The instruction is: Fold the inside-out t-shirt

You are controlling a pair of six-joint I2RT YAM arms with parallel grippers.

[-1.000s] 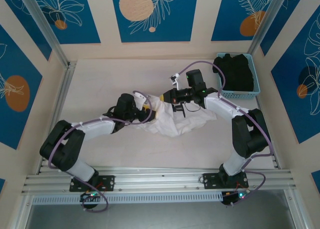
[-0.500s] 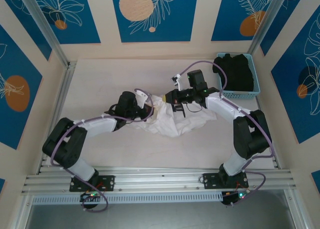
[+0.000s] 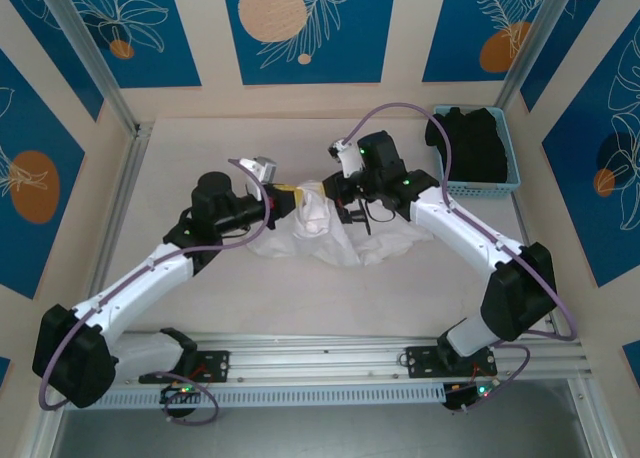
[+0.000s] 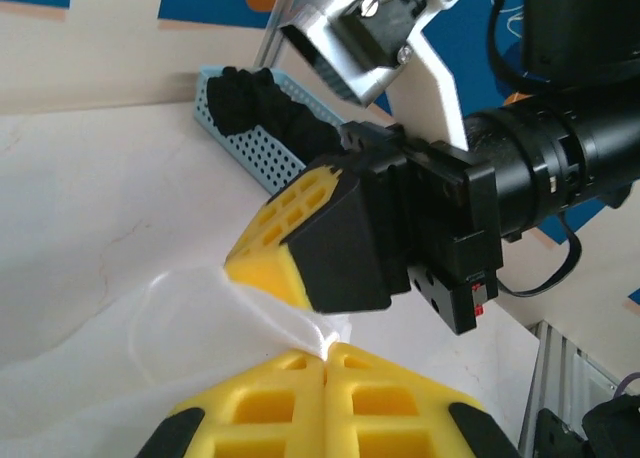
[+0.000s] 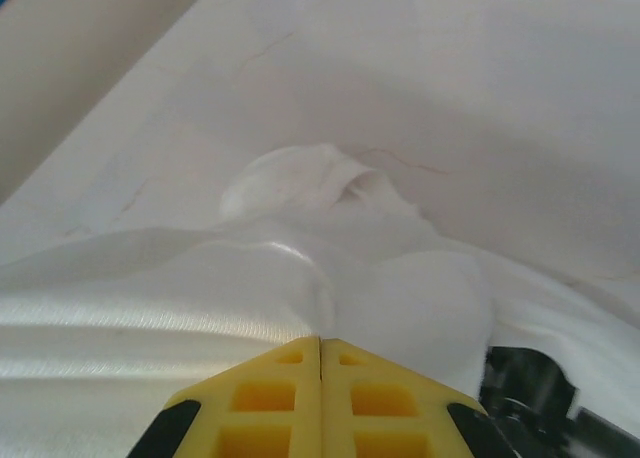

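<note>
A light blue perforated basket [image 3: 497,185] is set at the far right corner of the pale table [image 3: 200,148], and a black garment [image 3: 470,143] is heaped inside it. Blue leaf-patterned wall panels [image 3: 305,38] are mounted behind.

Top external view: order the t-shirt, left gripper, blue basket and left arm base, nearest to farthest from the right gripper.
1. t-shirt, pinched in the right gripper, mid-table.
2. left gripper, just to its left.
3. blue basket, far right corner.
4. left arm base, near left edge.
</note>
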